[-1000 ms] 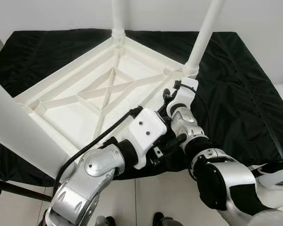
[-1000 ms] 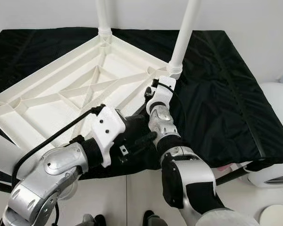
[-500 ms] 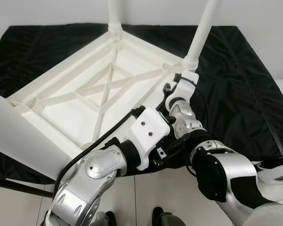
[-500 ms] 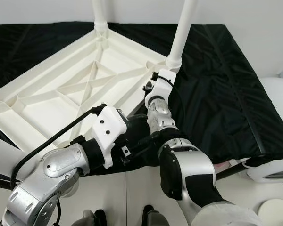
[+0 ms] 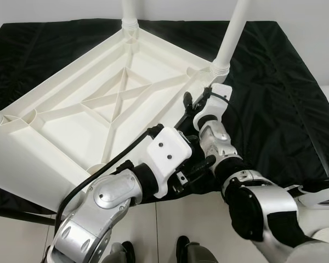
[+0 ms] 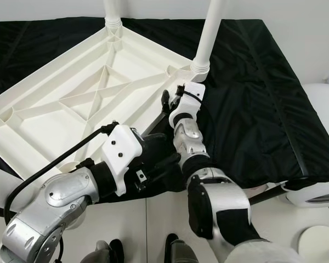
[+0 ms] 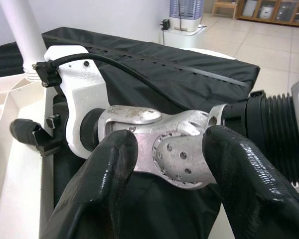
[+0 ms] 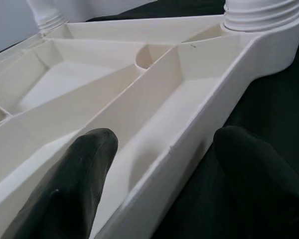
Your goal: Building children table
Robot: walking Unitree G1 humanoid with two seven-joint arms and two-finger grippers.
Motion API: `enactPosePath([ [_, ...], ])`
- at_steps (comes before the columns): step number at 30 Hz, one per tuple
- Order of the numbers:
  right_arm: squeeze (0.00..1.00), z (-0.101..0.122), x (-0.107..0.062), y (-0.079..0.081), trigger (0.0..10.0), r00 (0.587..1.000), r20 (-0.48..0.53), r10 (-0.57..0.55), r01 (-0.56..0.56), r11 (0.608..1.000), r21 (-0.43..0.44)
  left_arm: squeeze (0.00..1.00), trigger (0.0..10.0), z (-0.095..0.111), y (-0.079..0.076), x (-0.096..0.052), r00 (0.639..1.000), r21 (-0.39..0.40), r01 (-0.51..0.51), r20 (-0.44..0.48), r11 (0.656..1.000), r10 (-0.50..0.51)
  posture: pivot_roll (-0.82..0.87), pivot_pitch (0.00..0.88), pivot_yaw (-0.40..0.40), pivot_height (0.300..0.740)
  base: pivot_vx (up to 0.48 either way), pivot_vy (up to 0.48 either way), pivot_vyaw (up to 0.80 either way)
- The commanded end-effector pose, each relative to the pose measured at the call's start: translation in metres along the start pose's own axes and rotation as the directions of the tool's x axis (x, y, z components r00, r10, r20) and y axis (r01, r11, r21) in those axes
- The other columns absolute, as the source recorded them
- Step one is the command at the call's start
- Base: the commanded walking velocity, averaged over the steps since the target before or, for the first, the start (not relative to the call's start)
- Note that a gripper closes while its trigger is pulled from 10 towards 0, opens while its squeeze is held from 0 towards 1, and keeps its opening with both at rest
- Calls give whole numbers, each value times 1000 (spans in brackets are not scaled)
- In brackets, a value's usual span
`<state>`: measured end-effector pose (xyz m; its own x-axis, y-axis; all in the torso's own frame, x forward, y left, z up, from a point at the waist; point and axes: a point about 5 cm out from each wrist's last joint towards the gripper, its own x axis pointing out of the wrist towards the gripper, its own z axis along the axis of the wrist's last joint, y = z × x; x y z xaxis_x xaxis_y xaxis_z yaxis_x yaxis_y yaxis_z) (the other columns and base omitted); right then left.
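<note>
Left eye view: upturned white plastic ribbed tabletop (image 5: 98, 104) on black cloth (image 5: 274, 93), centre-left of frame; white tubular legs (image 5: 233, 33) upright at its upper corners. Right gripper (image 8: 154, 164) spread wide, straddling the tabletop's right rim. Left gripper (image 7: 164, 164) parted, fingers pointing at the right arm's silver wrist (image 7: 159, 139).
</note>
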<state>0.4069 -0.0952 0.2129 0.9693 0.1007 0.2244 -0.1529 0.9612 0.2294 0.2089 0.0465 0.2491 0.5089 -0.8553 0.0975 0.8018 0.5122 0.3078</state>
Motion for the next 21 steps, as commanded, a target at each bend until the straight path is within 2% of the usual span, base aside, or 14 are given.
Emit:
enactPosePath([
  [1, 0, -9, -7, 2, 10000, 999, 4, 34, -34, 999, -8, 0, 10000, -3, 2, 0, 999, -5, -34, -9, 999, 34, -29, 248, 5, 740, 0, 0, 0],
  [3, 0, -8, -10, 4, 10000, 997, 40, 59, -58, 998, -14, 0, 10000, -5, 3, 0, 999, -3, -36, -16, 999, 36, -30, 241, 4, 740, 0, 0, 0],
  [4, 0, -5, -13, 7, 10000, 991, 80, 106, -104, 994, -25, 0, 10000, -9, 5, -1, 999, -1, -37, -32, 999, 37, -29, 234, 3, 740, 0, 0, 0],
  [9, 0, -3, -16, 10, 10000, 984, 115, 139, -136, 990, -34, 0, 10000, -13, 6, -2, 998, 2, -41, -49, 999, 41, -30, 234, 3, 740, 0, 0, 0],
  [10, 0, 0, -23, 8, 10000, 975, 153, 162, -155, 986, -54, 0, 10000, -22, 11, -4, 994, -10, -55, -90, 998, 54, -34, 227, 5, 740, 0, 0, 0],
  [11, 0, 0, -23, 8, 10000, 975, 153, 162, -155, 986, -54, 0, 10000, -22, 11, -4, 994, -10, -55, -90, 998, 54, -34, 227, 5, 740, 0, 0, 0],
  [12, 0, 3, -34, 2, 10000, 966, 188, 177, -164, 983, -85, 0, 10000, -31, 16, -5, 990, -14, -75, -121, 997, 73, -37, 225, 8, 740, 0, 0, 0],
  [13, 0, 3, -34, 2, 10000, 966, 188, 177, -164, 983, -85, 0, 10000, -31, 16, -5, 990, -14, -75, -121, 997, 73, -37, 225, 8, 740, 0, 0, 0],
  [15, 0, 7, -48, -4, 10000, 957, 221, 190, -168, 979, -115, 0, 10000, -44, 25, -6, 978, -40, -113, -179, 993, 104, -47, 217, 12, 740, 0, 0, 0],
  [16, 0, 7, -48, -4, 10000, 957, 221, 190, -168, 979, -115, 0, 10000, -44, 25, -6, 978, -40, -113, -179, 993, 104, -47, 217, 12, 740, 0, 0, 0],
  [19, 0, 18, -67, -13, 10000, 947, 255, 194, -163, 977, -138, 0, 10000, -60, 42, -6, 945, -14, -214, -255, 977, 203, -58, 210, 20, 740, 0, 0, 0],
  [21, 0, 20, -69, -14, 10000, 946, 260, 194, -162, 977, -142, 0, 10000, -62, 44, -6, 940, -16, -228, -266, 974, 215, -60, 210, 21, 740, 0, 0, 0],
])
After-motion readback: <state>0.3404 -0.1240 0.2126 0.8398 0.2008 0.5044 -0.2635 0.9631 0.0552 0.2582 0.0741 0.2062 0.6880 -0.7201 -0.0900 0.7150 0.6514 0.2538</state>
